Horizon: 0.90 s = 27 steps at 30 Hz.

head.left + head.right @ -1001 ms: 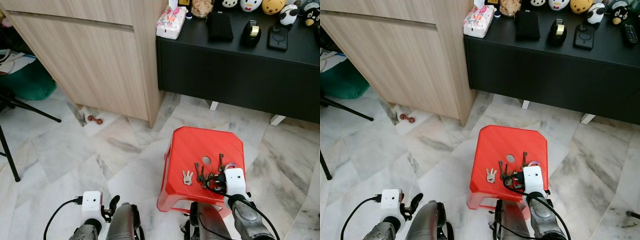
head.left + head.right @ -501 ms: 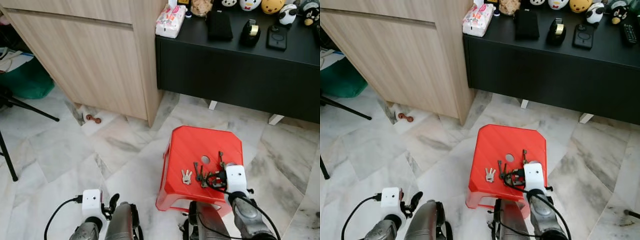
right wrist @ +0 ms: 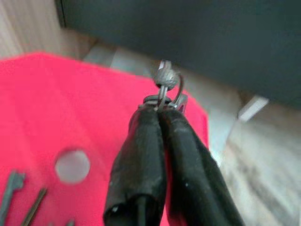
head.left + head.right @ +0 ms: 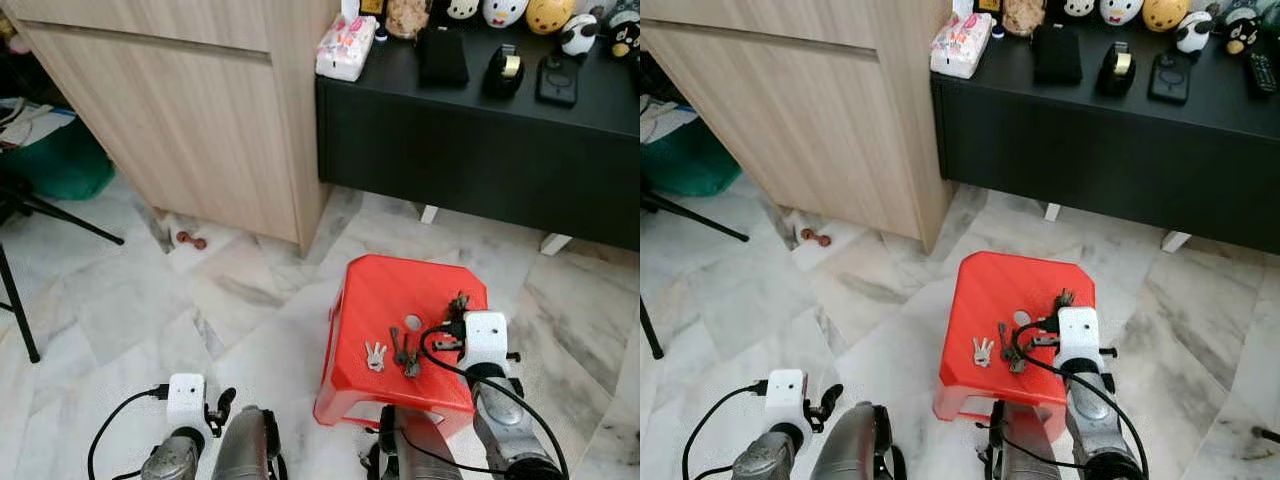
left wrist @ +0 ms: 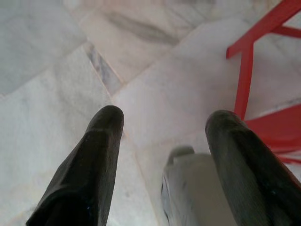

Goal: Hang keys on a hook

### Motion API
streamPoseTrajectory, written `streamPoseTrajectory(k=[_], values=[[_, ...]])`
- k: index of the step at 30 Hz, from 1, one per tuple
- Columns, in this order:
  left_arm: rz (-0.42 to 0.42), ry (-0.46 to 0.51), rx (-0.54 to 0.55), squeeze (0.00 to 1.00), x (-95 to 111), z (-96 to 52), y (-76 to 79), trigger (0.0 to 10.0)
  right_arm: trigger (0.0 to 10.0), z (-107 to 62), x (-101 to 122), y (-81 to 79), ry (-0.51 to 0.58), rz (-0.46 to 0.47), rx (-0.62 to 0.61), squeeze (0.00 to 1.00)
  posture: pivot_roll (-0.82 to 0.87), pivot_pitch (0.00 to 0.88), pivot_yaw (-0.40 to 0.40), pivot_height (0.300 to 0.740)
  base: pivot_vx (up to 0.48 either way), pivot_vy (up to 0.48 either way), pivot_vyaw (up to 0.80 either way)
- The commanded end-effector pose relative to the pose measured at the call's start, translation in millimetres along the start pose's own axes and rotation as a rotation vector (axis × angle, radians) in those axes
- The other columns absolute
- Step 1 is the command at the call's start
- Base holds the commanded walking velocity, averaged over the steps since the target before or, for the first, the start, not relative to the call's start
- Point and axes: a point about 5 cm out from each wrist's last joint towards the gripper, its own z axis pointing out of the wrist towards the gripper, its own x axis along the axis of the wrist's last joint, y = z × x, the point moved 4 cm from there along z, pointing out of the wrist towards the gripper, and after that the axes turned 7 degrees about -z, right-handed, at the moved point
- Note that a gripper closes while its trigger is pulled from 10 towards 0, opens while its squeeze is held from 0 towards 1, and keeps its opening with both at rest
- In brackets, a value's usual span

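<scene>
A red plastic stool (image 4: 380,295) stands on the marble floor in front of me. On its top lie a small silver key set (image 4: 375,354) and a dark key bunch (image 4: 404,353). My right gripper (image 4: 458,306) is over the stool's far right part, shut on a metal key ring (image 3: 164,81) that sticks out past its fingertips (image 3: 149,117). Low at the left, my left gripper (image 5: 164,122) hangs open over bare floor beside the stool's leg (image 5: 242,82), holding nothing.
A light wooden cabinet (image 4: 190,110) stands at the back left. A black low cabinet (image 4: 470,140) behind the stool carries a tissue pack (image 4: 344,47), a phone and figurines. A black tripod leg (image 4: 18,305) and a green bag (image 4: 60,165) are at the left.
My right gripper has moved from the stool's near right toward its far right edge, lifting a key ring; the dark bunch and silver keys stayed. The camera shifted slightly.
</scene>
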Motion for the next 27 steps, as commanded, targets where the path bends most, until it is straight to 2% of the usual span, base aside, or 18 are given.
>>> streamPoseTrajectory(k=[1,2,4,12,13,17,27], values=[[0.007,-0.065,0.024,0.0,-14.4,-4.2,-7.2,10.0,0.0,-6.3,-0.2,7.7,0.032,-0.031,-0.042,0.0,0.0,0.134,0.02,0.622,0.0,0.0,0.0],[0.008,-0.069,0.025,0.0,-11.9,-1.6,-5.6,10.0,0.0,-8.5,5.1,15.0,0.066,-0.044,-0.089,0.0,-0.01,0.117,0.025,0.622,0.0,0.0,0.0],[0.021,-0.076,0.027,0.0,-10.6,0.2,-4.3,10.0,0.0,-10.4,7.4,16.8,0.081,-0.021,-0.11,0.0,-0.02,0.105,0.029,0.622,0.0,0.0,0.0],[0.04,-0.079,0.022,0.0,-7.8,3.1,-0.6,10.0,0.0,-15.8,5.8,11.1,0.079,0.103,-0.103,0.0,-0.02,0.081,0.039,0.622,0.0,0.0,0.0],[0.037,-0.079,0.027,0.0,-7.6,3.4,-0.5,10.0,10.0,-19.4,7.2,9.6,0.097,0.124,-0.103,0.0,-0.03,0.075,0.045,0.622,0.0,0.0,0.0],[0.013,-0.108,0.062,0.0,-14.7,0.8,-6.3,10.0,10.0,-20.3,15.5,10.0,0.134,0.152,-0.121,0.0,-0.03,0.055,0.056,0.622,0.0,0.0,0.0],[0.026,-0.122,0.053,0.0,-18.6,0.3,-2.5,10.0,10.0,-10.4,32.7,12.0,0.163,0.156,-0.126,0.0,-0.04,0.038,0.055,0.622,0.0,0.0,0.0]])
